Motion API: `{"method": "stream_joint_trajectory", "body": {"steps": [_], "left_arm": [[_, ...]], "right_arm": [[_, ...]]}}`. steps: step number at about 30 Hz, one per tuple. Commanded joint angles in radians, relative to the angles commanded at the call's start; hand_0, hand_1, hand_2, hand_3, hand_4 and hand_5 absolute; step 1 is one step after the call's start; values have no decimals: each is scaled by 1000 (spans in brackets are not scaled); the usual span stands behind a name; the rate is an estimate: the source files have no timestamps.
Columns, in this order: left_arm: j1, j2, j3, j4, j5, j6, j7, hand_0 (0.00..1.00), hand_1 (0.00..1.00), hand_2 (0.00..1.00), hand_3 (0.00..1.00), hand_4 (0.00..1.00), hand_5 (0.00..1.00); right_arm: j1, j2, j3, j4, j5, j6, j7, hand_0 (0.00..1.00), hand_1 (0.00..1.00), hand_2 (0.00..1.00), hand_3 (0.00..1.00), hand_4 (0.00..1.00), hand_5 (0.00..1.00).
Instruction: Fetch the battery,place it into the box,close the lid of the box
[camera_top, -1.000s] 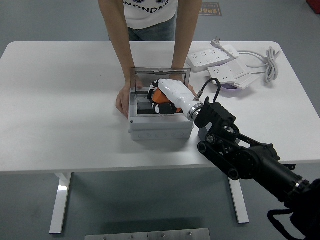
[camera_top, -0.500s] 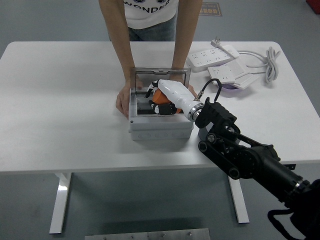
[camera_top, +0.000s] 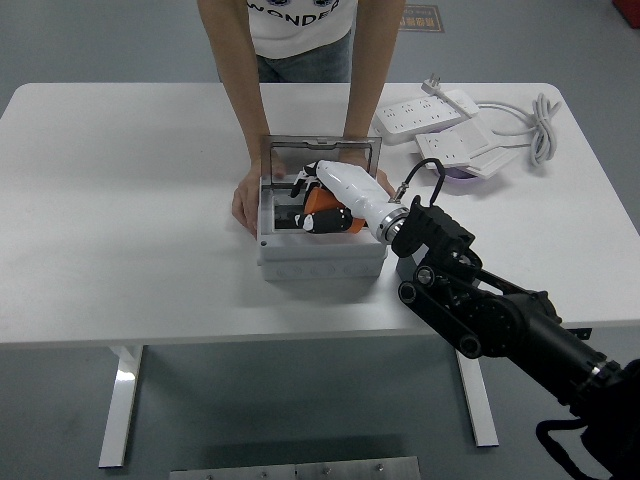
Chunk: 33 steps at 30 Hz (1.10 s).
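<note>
- Battery, an orange and black block (camera_top: 322, 205), sits inside the open grey plastic box (camera_top: 320, 252), gripped by the robot's right hand.
- That right hand (camera_top: 335, 200), white-shelled with black fingers, reaches into the box from the right, its fingers curled around the orange block.
- Hinged to the box's far edge, a clear plastic lid (camera_top: 320, 153) stands upright, open.
- Placed near the middle of the white worktop (camera_top: 130, 200), the box sits slightly towards the right.
- A person in a white top stands at the far side; one hand (camera_top: 245, 200) presses against the box's left wall, the other hand (camera_top: 381, 182) rests at its right side.
- White power strips with coiled cords (camera_top: 450, 125) lie at the far right of the worktop, close to the box.
</note>
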Motion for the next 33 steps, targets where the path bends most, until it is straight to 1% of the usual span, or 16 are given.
{"method": "stream_joint_trajectory", "body": {"steps": [1,12,13,24,33], "left_arm": [[0,0,0,0,0,0,0,620,691,587,569,572,2],[-5,1,-3,0,6,-1,1,621,691,586,569,570,2],[-5,2,-4,0,7,-1,1,620,690,584,570,571,2],[-3,1,-5,-1,9,0,3,620,690,584,570,571,2],[-5,0,-6,-1,11,-2,4,619,690,584,570,572,2]], "right_arm": [[0,0,0,-1,1,-1,1,368,426,477,514,818,353],[-3,1,6,-10,12,-9,20,383,431,479,512,829,365],[-3,1,6,-10,13,-9,21,394,432,480,506,832,379],[2,-11,21,7,27,-3,14,401,435,484,501,834,385],[5,-16,30,-6,46,-4,37,400,440,486,498,839,388]]}}
